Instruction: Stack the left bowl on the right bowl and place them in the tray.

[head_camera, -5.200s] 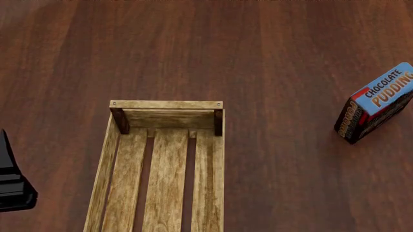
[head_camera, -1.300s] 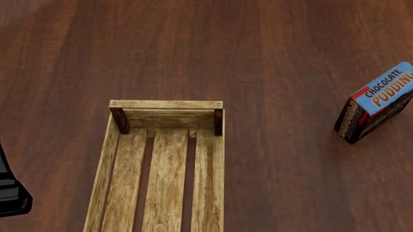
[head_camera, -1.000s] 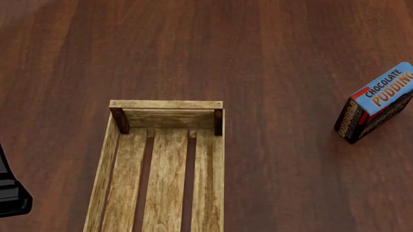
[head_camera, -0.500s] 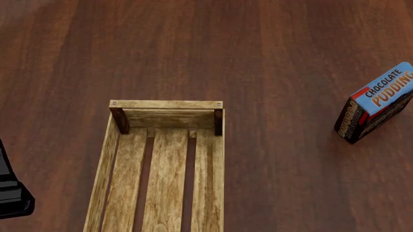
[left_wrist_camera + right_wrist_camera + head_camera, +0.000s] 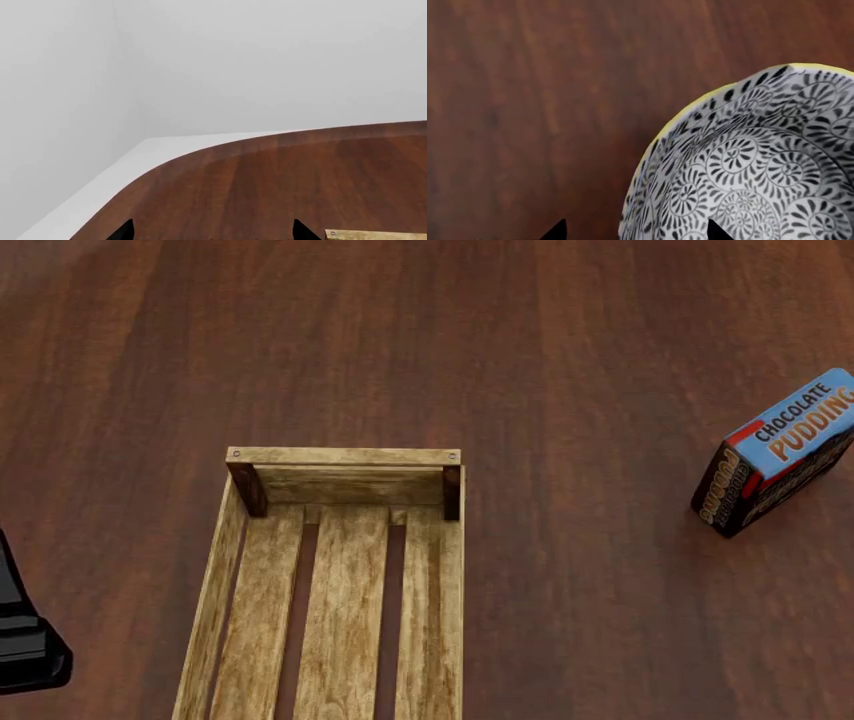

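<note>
In the right wrist view a white bowl (image 5: 747, 170) with black spiral patterns and a yellow rim rests on the dark wooden table. I cannot tell whether it is the left bowl or the right bowl. My right gripper (image 5: 635, 232) is open, one fingertip over the bare table and the other over the bowl's inside, so the rim lies between them. My left gripper (image 5: 213, 232) is open over bare table, with a corner of the tray (image 5: 377, 234) beside it. The head view shows the empty wooden tray (image 5: 343, 456) but no bowl.
A chocolate pudding box (image 5: 781, 452) stands at the right of the head view. A black part of my left arm (image 5: 27, 640) shows at its left edge. The left wrist view shows the table's rounded edge (image 5: 167, 162) and white walls beyond.
The black part of my left arm has slid a little lower and further toward the left edge of the head view. Tray and pudding box have not moved.
</note>
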You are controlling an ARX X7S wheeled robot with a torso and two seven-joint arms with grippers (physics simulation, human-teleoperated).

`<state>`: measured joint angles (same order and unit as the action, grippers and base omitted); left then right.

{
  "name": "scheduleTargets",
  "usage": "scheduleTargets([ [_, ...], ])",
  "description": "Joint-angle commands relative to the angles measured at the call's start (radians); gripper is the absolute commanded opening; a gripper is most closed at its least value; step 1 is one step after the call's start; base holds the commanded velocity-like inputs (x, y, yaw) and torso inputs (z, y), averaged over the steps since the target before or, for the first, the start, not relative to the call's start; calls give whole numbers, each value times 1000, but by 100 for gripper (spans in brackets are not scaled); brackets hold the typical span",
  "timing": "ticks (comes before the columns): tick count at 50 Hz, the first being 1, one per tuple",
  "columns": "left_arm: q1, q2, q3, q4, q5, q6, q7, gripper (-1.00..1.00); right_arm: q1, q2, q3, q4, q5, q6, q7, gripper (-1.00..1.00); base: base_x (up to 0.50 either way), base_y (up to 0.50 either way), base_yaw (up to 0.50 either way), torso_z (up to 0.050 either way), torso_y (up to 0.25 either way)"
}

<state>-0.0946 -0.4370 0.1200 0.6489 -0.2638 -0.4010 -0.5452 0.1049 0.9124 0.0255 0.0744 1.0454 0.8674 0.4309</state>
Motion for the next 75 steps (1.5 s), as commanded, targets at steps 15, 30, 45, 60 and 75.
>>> scheduleTargets([
  [15, 7, -3, 1, -7, -3, 9, -4, 100, 97, -22, -123, 93, -16, 129, -17, -100, 2, -2, 0, 0, 0],
  [30, 4, -6, -8, 9, -15, 2, -9, 100, 10, 94, 82, -175, 176, 229, 161, -100, 1, -1, 0, 0, -2],
  [45, 6, -6, -13, 10, -24, 11, -10, 100, -68, 199, 284, -339, 364, 320, 302, -100, 0, 0, 0, 0, 0],
  [60, 16, -9, -24, 9, -33, 24, -10, 100, 131, 249, 167, -395, 442, 378, 390, -100, 0, 0, 0, 0, 0],
  [75, 25, -15, -38, 17, -47, 30, -9, 100, 339, 259, 55, -432, 513, 437, 504, -100, 0, 0, 0, 0, 0],
])
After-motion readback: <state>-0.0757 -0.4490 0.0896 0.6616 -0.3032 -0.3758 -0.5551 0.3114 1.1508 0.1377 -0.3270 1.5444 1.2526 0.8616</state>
